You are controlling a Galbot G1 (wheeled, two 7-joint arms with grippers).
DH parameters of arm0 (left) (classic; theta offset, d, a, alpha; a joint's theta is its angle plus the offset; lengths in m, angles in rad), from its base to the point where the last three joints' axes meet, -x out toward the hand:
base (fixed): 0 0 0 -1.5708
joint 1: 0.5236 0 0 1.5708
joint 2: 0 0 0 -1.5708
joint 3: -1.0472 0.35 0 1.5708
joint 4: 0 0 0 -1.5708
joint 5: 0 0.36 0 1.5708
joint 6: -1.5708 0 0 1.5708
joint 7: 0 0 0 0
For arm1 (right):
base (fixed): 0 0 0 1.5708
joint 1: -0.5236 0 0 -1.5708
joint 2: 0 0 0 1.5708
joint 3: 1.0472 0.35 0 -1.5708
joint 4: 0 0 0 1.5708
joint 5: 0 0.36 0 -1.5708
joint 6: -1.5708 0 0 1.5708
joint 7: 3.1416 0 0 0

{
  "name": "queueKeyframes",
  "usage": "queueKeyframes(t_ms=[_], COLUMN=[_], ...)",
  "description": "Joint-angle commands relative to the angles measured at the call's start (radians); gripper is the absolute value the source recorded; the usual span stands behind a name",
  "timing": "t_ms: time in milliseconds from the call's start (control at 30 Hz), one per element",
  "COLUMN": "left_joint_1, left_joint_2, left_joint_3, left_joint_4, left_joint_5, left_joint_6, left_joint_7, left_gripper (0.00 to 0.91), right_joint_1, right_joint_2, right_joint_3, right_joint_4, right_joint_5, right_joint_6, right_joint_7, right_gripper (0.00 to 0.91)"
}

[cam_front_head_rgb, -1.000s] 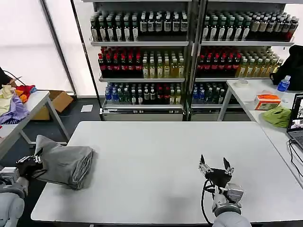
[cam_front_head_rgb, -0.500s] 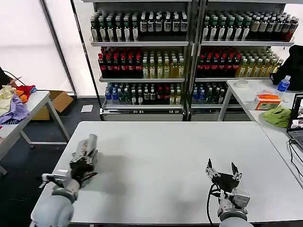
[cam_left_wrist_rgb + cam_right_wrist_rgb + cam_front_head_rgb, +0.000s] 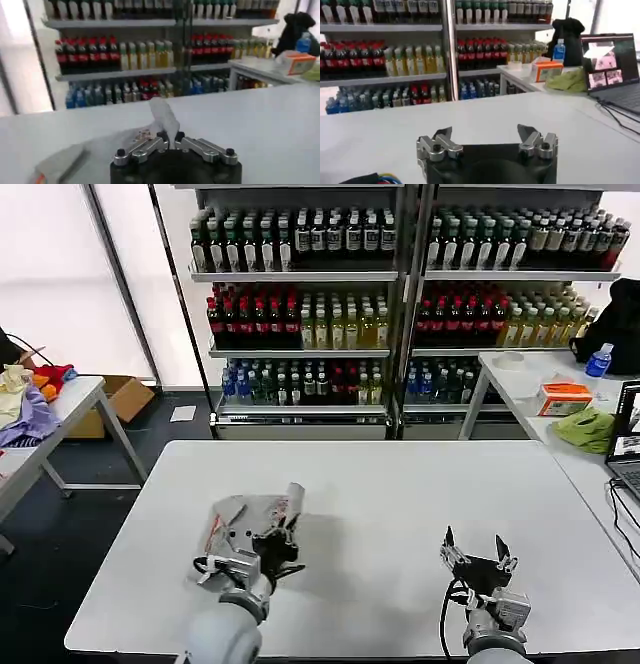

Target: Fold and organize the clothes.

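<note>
Pinching a small fold of the T-shirt point(image 3: 245, 524) on the table's point(image 3: 400, 484) near left side, the left gripper point(image 3: 170, 138) has thin purchase; the cloth could slip out. The right gripper point(image 3: 477, 554) waits nearby, jaws apart.

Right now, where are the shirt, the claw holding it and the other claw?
T-shirt point(image 3: 243, 519), head view, on its grey bunched cloth.
Left gripper point(image 3: 169, 136), left wrist view, between fingertips pinching cloth.
Right gripper point(image 3: 476, 546), head view, between open fingertips.
</note>
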Motion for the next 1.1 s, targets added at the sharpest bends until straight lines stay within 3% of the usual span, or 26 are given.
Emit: queueKeyframes(t_ms=[33, 433, 567, 633, 733, 933, 1100], left_joint_1=[-0.032, -0.052, -0.063, -0.07, -0.074, -0.055, -0.027], left_joint_2=[-0.081, -0.041, 0.018, 0.048, 0.116, 0.194, 0.22], left_joint_3=[0.122, 0.021, -0.053, -0.115, -0.201, -0.282, -0.325], left_joint_4=[0.024, -0.046, -0.022, -0.009, 0.006, 0.01, -0.006], left_joint_5=[0.003, -0.144, -0.083, -0.081, -0.084, -0.068, -0.123], left_joint_6=[0.024, 0.019, 0.012, 0.014, 0.008, -0.024, 0.0], left_joint_7=[-0.015, -0.06, -0.057, -0.06, -0.067, -0.069, -0.077], left_gripper=[0.907, 0.907, 0.907, 0.907, 0.907, 0.907, 0.907], right_joint_1=[-0.004, 0.085, 0.13, 0.171, 0.23, 0.311, 0.363], right_joint_2=[0.003, -0.008, -0.029, -0.044, -0.043, -0.018, 0.029], right_joint_3=[-0.009, -0.131, -0.192, -0.248, -0.315, -0.397, -0.43], right_joint_4=[-0.019, -0.068, -0.091, -0.11, -0.141, -0.209, -0.3], right_joint_5=[-0.007, 0.067, 0.172, 0.282, 0.338, 0.354, 0.344], right_joint_6=[0.0, -0.059, -0.08, -0.097, -0.103, -0.106, -0.11], right_joint_7=[-0.01, 0.016, 0.046, 0.075, 0.094, 0.106, 0.125], right_gripper=[0.907, 0.907, 0.907, 0.907, 0.907, 0.907, 0.907])
